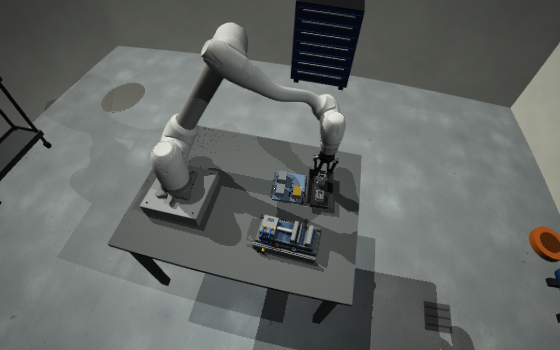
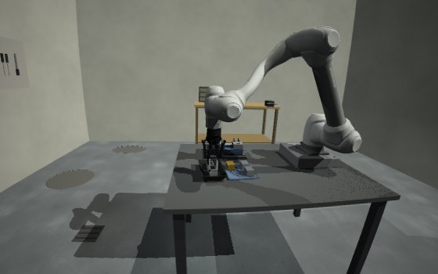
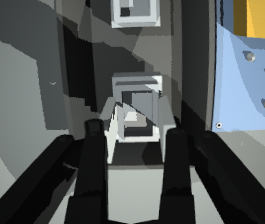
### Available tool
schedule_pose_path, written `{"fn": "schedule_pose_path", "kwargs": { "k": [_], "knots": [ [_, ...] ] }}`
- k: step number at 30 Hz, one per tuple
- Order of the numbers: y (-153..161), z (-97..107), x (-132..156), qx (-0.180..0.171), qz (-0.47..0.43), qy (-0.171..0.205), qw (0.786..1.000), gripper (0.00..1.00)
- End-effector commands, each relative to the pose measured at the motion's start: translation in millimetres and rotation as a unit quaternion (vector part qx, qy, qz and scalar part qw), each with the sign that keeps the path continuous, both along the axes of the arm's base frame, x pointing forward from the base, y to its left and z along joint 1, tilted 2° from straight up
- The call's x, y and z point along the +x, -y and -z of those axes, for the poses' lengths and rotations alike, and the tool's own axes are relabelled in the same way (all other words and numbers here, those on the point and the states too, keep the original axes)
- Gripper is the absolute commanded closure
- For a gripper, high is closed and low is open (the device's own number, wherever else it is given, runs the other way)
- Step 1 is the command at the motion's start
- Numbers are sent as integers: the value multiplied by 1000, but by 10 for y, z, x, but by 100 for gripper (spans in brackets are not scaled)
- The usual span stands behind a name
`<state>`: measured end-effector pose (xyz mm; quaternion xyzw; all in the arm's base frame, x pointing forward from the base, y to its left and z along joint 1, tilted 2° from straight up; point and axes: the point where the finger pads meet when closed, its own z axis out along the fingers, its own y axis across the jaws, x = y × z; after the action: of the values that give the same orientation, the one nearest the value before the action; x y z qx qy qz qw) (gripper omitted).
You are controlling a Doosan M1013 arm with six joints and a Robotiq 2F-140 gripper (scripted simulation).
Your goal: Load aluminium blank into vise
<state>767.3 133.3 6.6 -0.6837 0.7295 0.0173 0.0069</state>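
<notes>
My gripper (image 3: 137, 110) is shut on a finished part (image 3: 136, 112), pocket up, and holds it over the dark outfeed tray. How high the part is above the tray floor, I cannot tell. The blue infeed plate (image 1: 288, 188) lies beside the tray, with grey aluminium blanks (image 1: 282, 177) and a yellow brass blank (image 1: 297, 191) on it. The brass blank also shows in the wrist view (image 3: 257, 6). The vise (image 1: 289, 236) stands nearer the table's front; its opening looks empty.
The arm's base block (image 1: 181, 199) sits at the table's left. The tray's walls (image 3: 196, 63) run close along both sides of the held part. The infeed plate's pins (image 3: 251, 56) stand just right of the tray.
</notes>
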Motion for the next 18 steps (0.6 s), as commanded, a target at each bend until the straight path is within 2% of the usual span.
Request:
{"fn": "schedule_pose_path", "kwargs": {
  "k": [1,18],
  "knots": [
    [-13,33,-11,0,-1,-1,1000,100],
    [-17,35,-12,0,-1,-1,1000,100]
  ]
}}
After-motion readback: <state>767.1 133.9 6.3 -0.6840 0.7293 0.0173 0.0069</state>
